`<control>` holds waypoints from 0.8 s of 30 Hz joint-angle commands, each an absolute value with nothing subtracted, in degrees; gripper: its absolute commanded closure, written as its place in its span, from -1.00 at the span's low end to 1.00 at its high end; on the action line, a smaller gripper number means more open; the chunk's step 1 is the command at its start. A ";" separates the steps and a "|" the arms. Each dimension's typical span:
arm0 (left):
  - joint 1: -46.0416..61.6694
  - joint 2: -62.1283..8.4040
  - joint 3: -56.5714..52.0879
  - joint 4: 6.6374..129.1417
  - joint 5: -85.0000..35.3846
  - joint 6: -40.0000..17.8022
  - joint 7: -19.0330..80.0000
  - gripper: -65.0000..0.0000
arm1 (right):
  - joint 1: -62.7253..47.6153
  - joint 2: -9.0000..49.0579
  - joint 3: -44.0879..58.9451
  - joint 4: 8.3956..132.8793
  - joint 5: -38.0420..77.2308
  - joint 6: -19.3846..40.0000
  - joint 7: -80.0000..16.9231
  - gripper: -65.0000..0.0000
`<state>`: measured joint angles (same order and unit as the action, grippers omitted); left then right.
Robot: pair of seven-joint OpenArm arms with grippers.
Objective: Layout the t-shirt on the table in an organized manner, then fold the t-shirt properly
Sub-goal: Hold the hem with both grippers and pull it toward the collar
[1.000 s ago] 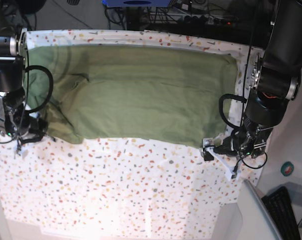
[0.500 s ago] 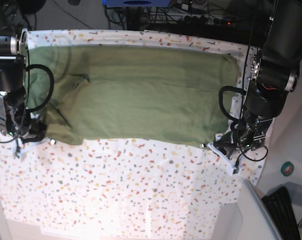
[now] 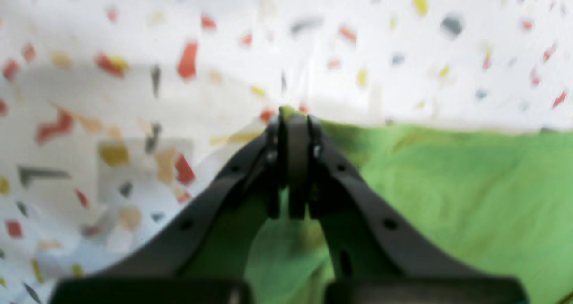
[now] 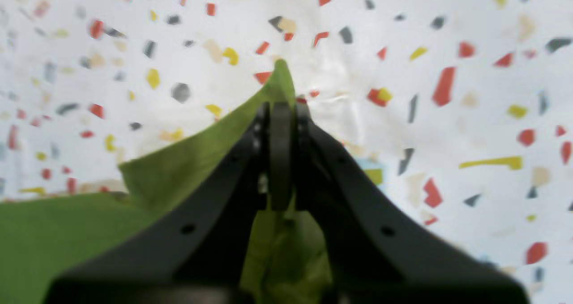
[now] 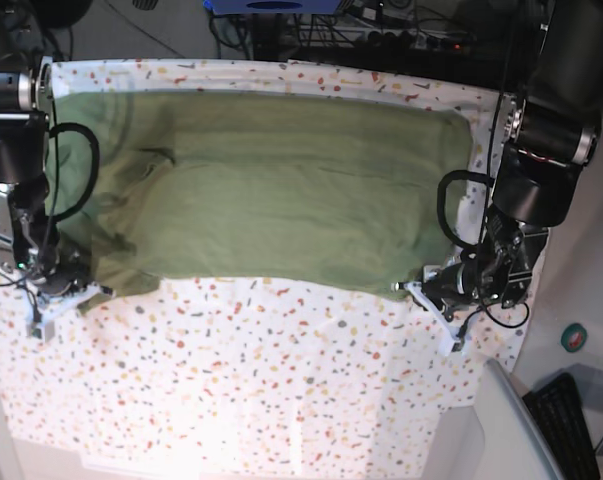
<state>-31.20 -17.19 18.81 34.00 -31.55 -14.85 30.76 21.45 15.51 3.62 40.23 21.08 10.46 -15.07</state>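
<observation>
The olive-green t-shirt [image 5: 271, 190] lies spread flat across the far half of the speckled table [image 5: 281, 380]. My left gripper [image 5: 409, 289] is at the shirt's near right corner. In the left wrist view this gripper [image 3: 293, 120] is shut on a tip of the green cloth [image 3: 447, 183]. My right gripper [image 5: 93, 292] is at the near left corner. The right wrist view shows it [image 4: 281, 111] shut on a raised point of the shirt [image 4: 188, 169], which pokes out past the fingertips.
Cables and equipment [image 5: 381, 35] run along behind the table's far edge. Off the table's right side sit a green tape roll [image 5: 574, 337] and a dark keyboard [image 5: 571, 410]. A grey panel [image 5: 501, 420] stands at the near right corner.
My left gripper has shut on the shirt's near right corner and shifted slightly left. My right gripper has moved a little nearer, drawing the near left corner with it.
</observation>
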 commanded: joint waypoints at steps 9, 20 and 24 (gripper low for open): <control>-28.44 -19.74 8.13 42.42 -31.78 -14.90 33.71 1.00 | 24.57 14.55 3.82 40.92 -0.84 11.12 -7.43 1.00; -23.60 -19.91 7.69 51.21 -31.78 -14.90 38.55 1.00 | 23.08 14.64 3.82 40.92 -14.20 18.33 5.41 1.00; -23.60 -20.70 7.69 51.30 -32.04 -14.90 38.55 1.00 | 22.99 14.55 3.82 40.92 -14.20 20.88 9.36 1.00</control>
<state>-21.96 -19.99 8.01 50.30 -31.53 -14.87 39.44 21.41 14.09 3.64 40.05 -14.44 20.88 8.01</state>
